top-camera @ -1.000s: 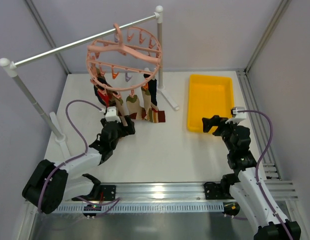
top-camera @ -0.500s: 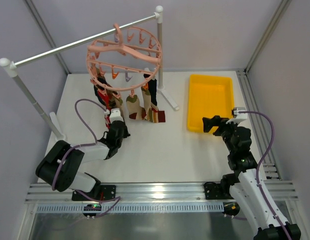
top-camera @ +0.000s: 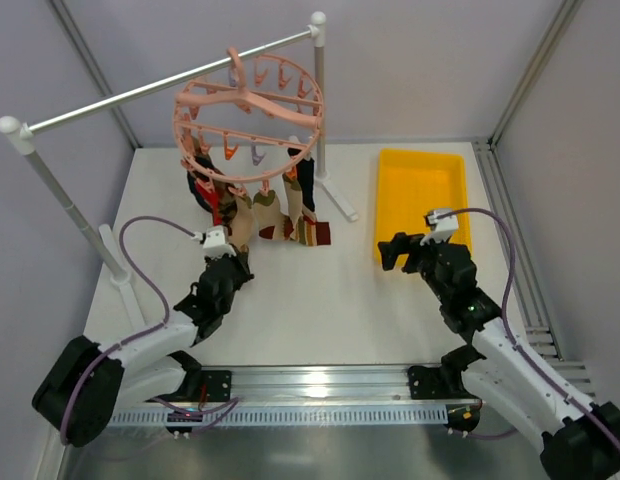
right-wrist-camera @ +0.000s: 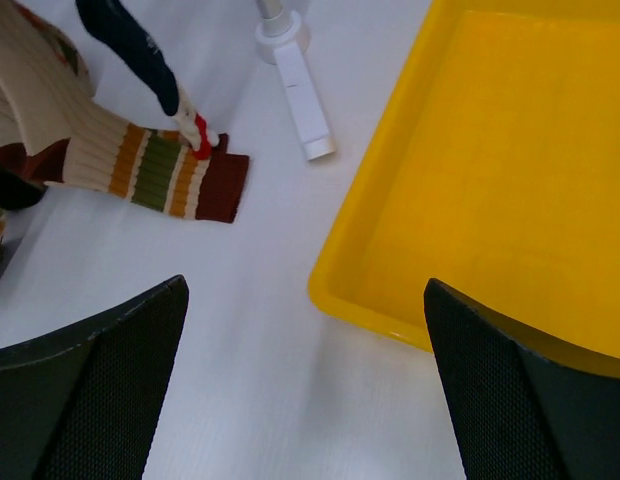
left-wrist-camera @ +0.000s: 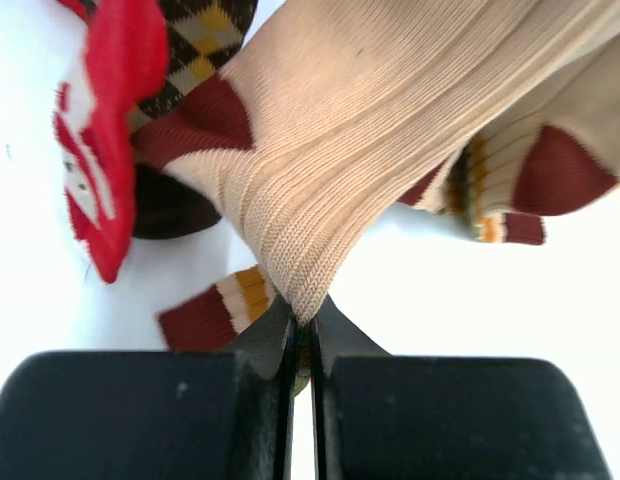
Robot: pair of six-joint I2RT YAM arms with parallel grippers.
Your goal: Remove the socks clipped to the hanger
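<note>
1. Pinching a fold of the tan ribbed sock (left-wrist-camera: pixel 370 150) at the left gripper (left-wrist-camera: pixel 302 322): two black fingers (left-wrist-camera: pixel 140 410) pressed together, only fabric in the seam between them.
2. Rising up and away from those fingertips, the same sock's body, pulled taut, with a maroon heel patch just left of the pinch.
3. To the left of the fingers, a red sock (left-wrist-camera: pixel 110 130) and, beyond it, an argyle sock (left-wrist-camera: pixel 205 25). To the right of them, another tan sock with a maroon heel (left-wrist-camera: pixel 560 165).
4. Just beside the left fingertip, lying on the white table (top-camera: pixel 320 290), a cuff banded in maroon, cream and orange (left-wrist-camera: pixel 215 310).
5. From overhead, the left gripper (top-camera: pixel 235 262) set low, right under the bunch of socks (top-camera: pixel 260 205). Above and beyond its fingers, the pink hanger (top-camera: pixel 248 105) with the socks dangling from its clips, hooked over the grey rail (top-camera: pixel 170 85).
6. At the right gripper (right-wrist-camera: pixel 305 290), fingers (right-wrist-camera: pixel 90 390) spread wide apart, with nothing but bare table between them.
7. Ahead and to the right of those fingers, the yellow tray (right-wrist-camera: pixel 370 290), its near corner just past the right fingertip.
8. Ahead and to the left of them, a striped sock end (right-wrist-camera: pixel 160 165) flat on the table, with a navy sock (right-wrist-camera: pixel 130 45) hanging down to touch it. Farther ahead, the white foot of the rail stand (right-wrist-camera: pixel 295 85).
9. From overhead, the right gripper (top-camera: pixel 398 250) near the tray's front edge, well apart from the socks.
</note>
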